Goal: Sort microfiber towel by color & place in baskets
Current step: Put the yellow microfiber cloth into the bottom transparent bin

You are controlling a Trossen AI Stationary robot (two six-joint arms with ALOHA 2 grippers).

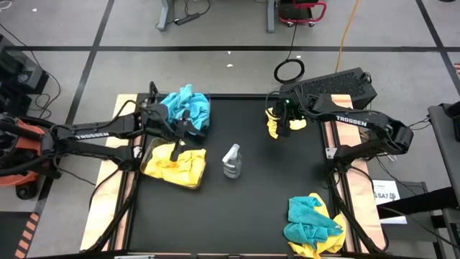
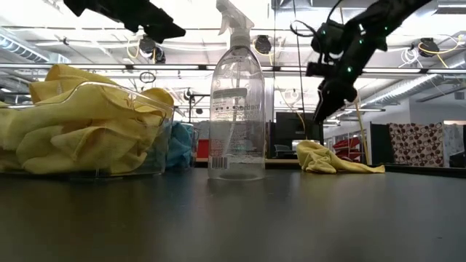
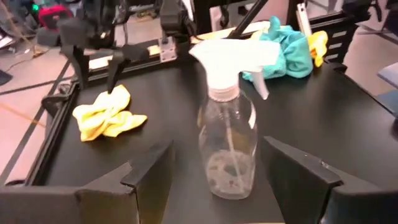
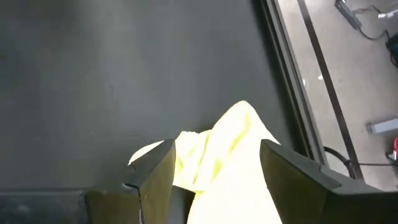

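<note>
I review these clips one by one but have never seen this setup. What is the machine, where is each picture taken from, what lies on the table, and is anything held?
Two dark robot arms work at a black table. One picture looks straight down, one looks level across the tabletop, and one comes from each arm's wrist.

On the table: a clear basket with yellow towels, a basket with teal towels, a spray bottle in the middle, a mixed teal and yellow towel pile at the near right, and a loose yellow towel.

The right gripper hangs open just above that loose yellow towel, which lies on the table in the level view. The left gripper is open over the yellow basket, facing the bottle, holding nothing.
</note>
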